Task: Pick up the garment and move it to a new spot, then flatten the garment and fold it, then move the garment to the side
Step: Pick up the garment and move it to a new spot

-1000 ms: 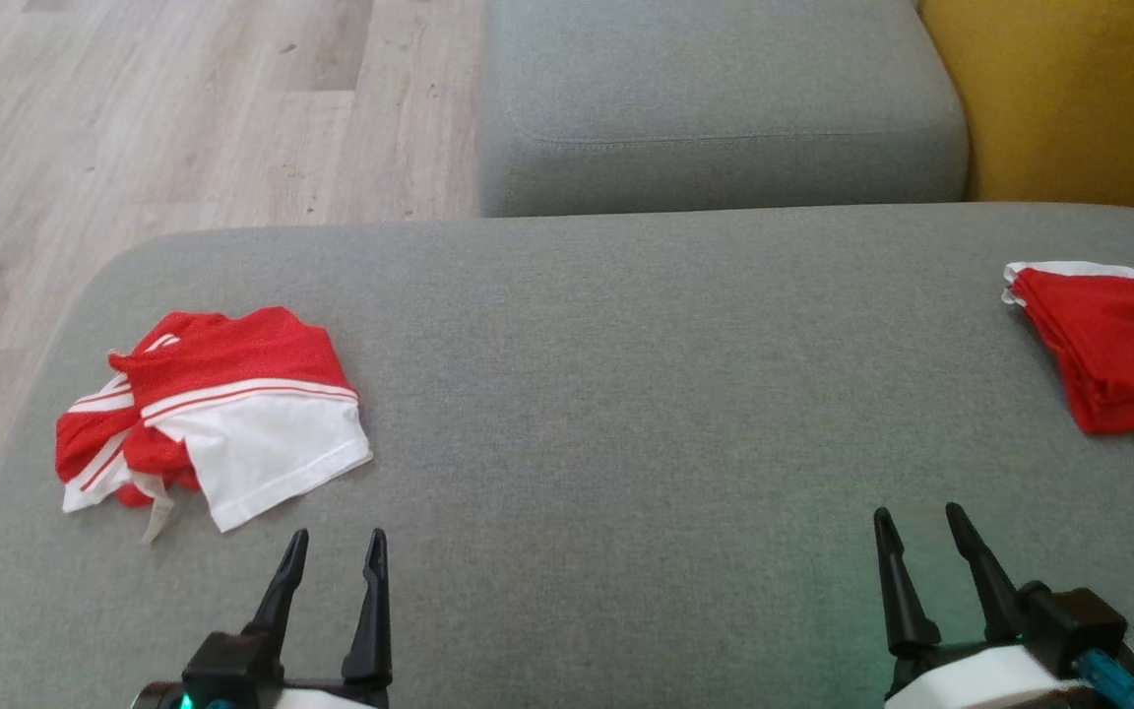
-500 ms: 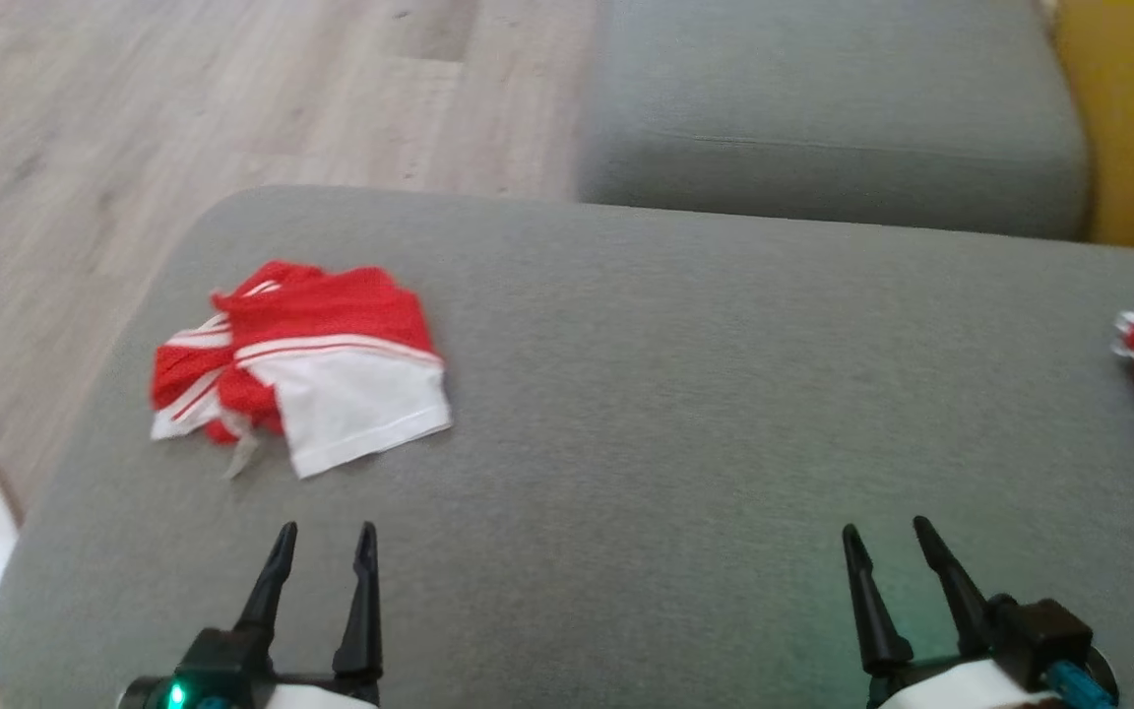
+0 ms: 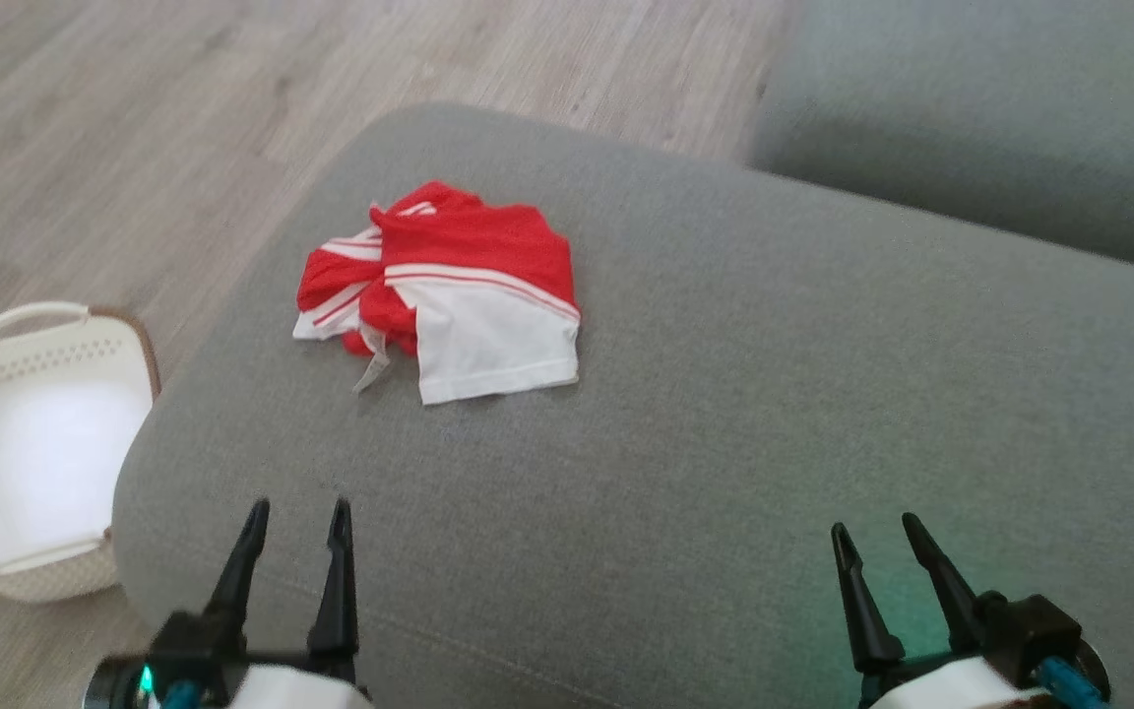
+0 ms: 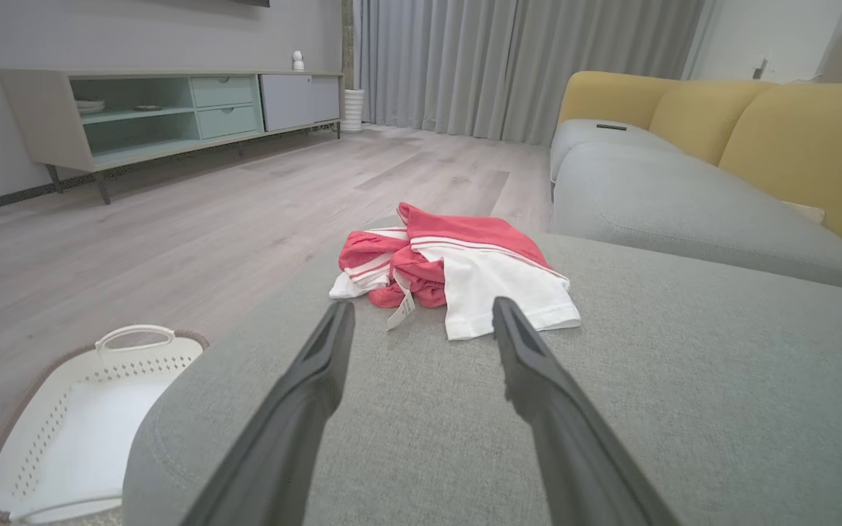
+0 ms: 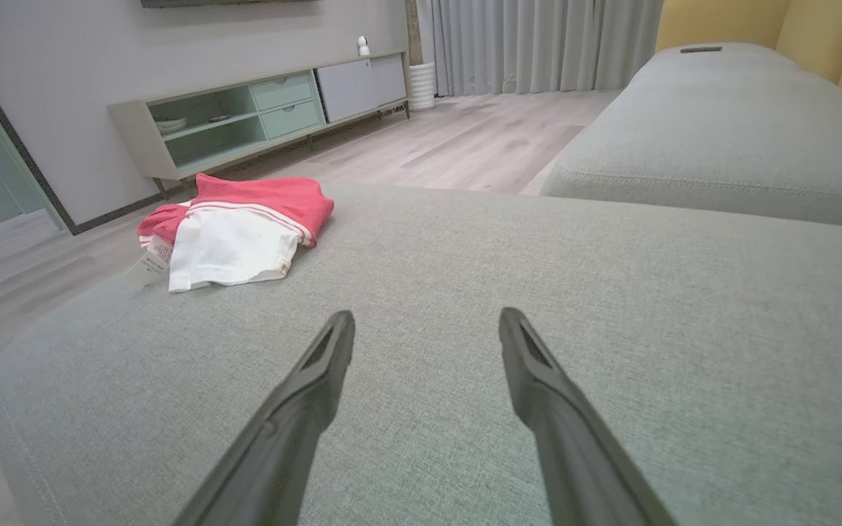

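Observation:
A crumpled red and white garment (image 3: 449,290) lies near the left end of the grey sofa cushion (image 3: 774,414). It sits straight ahead in the left wrist view (image 4: 457,267) and far left in the right wrist view (image 5: 234,226). A paper tag hangs from its near edge. My left gripper (image 3: 296,512) stands open at the lower left, well short of the garment, with nothing between its fingers (image 4: 319,365). Over bare cushion at the lower right, my right gripper (image 3: 872,527) is open and empty too, its tips (image 5: 421,321) pointing past the garment.
A white perforated laundry basket (image 3: 26,443) stands on the wooden floor beside the cushion's left end. A second grey cushion (image 3: 1000,128) lies beyond, with yellow backrests (image 4: 794,146). A low sideboard (image 4: 172,109) lines the far wall.
The head camera has swung left: the garment now sits nearer the picture's middle, the basket has come into view, and the folded red pile at the right has left the picture. Both grippers stay open.

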Available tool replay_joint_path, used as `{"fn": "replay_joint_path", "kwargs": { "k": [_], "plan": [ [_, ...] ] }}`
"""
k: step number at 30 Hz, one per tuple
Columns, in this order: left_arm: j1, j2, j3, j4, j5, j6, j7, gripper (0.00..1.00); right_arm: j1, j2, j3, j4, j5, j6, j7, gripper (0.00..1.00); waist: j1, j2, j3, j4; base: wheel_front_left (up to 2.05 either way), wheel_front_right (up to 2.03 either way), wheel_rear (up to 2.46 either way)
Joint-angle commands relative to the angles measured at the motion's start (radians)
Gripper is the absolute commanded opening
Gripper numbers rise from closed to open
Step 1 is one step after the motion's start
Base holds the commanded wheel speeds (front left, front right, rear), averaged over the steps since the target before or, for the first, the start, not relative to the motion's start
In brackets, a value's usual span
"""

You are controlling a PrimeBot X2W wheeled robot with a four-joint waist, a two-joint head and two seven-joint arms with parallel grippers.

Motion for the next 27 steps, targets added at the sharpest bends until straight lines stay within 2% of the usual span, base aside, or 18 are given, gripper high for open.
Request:
{"fn": "replay_joint_path", "kwargs": {
  "k": [1, 7, 11, 16, 20, 27],
  "plan": [
    [-0.084, -0.001, 0.034, -0.038, 0.016, -0.011, -0.005, 1.00, -0.044, -0.017, 0.018, -0.029, -0.012, 0.003, -0.014, 1.00, 0.0000, 0.0000, 0.037, 0.022, 0.00, 0.00, 0.00],
    [-0.260, 0.005, 0.063, -0.070, 0.008, -0.054, -0.005, 1.00, -0.110, -0.073, 0.017, -0.040, -0.021, 0.003, -0.014, 1.00, 0.0000, 0.0000, 0.164, 0.000, 0.00, 0.00, 0.00],
    [-0.462, 0.043, 0.094, -0.016, -0.004, -0.096, -0.005, 1.00, -0.152, -0.125, 0.019, -0.042, -0.027, 0.003, -0.014, 1.00, 0.0000, 0.0000, 0.252, -0.021, 0.00, 0.00, 0.00],
    [-0.769, 0.108, 0.130, 0.210, -0.032, -0.122, 0.070, 1.00, -0.206, -0.197, 0.025, -0.056, -0.029, 0.003, -0.014, 1.00, 0.0000, 0.0000, 0.365, -0.048, 0.00, 0.00, 0.00],
    [-0.981, 0.132, 0.137, 0.458, -0.077, -0.142, 0.205, 1.00, -0.252, -0.251, 0.025, -0.071, -0.025, 0.003, -0.014, 1.00, 0.0000, 0.0000, 0.445, -0.068, 0.00, 0.00, 0.00],
    [-1.212, 0.179, 0.135, 0.825, -0.149, -0.163, 0.387, 1.00, -0.310, -0.308, 0.032, -0.103, -0.015, 0.003, -0.004, 1.00, 0.0000, 0.0000, 0.538, -0.101, 0.00, 0.00, 0.00]
  ]
}}
